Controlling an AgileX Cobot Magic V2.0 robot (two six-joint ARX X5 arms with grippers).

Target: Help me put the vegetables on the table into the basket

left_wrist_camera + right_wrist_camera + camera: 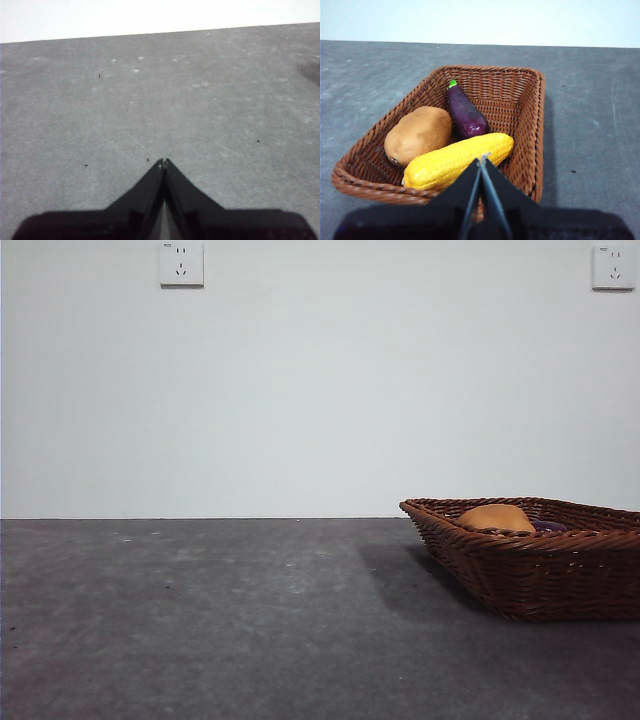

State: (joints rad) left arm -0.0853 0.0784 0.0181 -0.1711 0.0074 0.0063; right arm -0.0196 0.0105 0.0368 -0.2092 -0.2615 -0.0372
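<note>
The basket (380, 182) at the table's right already holds the potato (418, 134), the eggplant (465, 115) and the yellow corn (455, 160). The task looks finished; nothing needs lifting. The right gripper (482, 160) above the basket's near rim and the left gripper (163, 162) over bare grey table (200, 620) are both clenched, empty. A white wall with sockets (181, 263) stands behind.

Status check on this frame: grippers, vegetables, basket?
Both grippers shut, empty. Potato, corn, eggplant all in basket. Nothing in the way.

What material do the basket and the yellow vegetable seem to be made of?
The basket looks like woven brown wicker, matte, with visible strands and a braided rim. The yellow vegetable, shaped like corn, seems to be moulded plastic or foam, judging by its even colour and faint sheen.
</note>
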